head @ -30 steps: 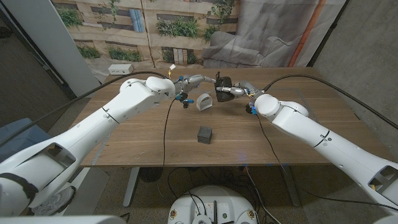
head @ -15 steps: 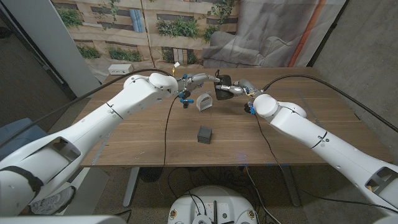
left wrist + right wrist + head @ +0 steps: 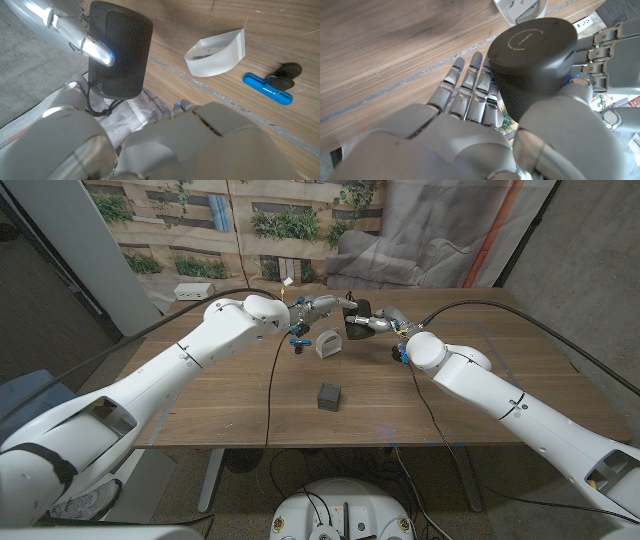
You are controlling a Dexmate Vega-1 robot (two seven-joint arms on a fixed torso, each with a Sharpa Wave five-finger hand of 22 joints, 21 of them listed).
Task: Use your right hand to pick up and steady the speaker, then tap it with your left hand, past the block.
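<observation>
The black round speaker (image 3: 357, 314) is held at the far middle of the table, gripped by my right hand (image 3: 374, 324). In the right wrist view my right hand (image 3: 470, 107) wraps the speaker (image 3: 535, 65) from the side. My left hand (image 3: 326, 305) reaches in from the other side with its fingers apart, and its fingertips (image 3: 596, 52) are at the speaker's side. The left wrist view shows the speaker (image 3: 120, 50) just beyond my left hand (image 3: 165, 137), with a right finger (image 3: 95, 44) across its mesh. The dark grey block (image 3: 329, 396) sits on the table, nearer me.
A white curved piece (image 3: 328, 343) stands between the block and the speaker, with a blue clip (image 3: 298, 341) to its left. A white box (image 3: 194, 291) lies at the table's far left corner. Grey cloth (image 3: 400, 255) hangs behind the far edge.
My left hand has moved to the right, closing in on the speaker. The right hand and the speaker have stayed where they were.
</observation>
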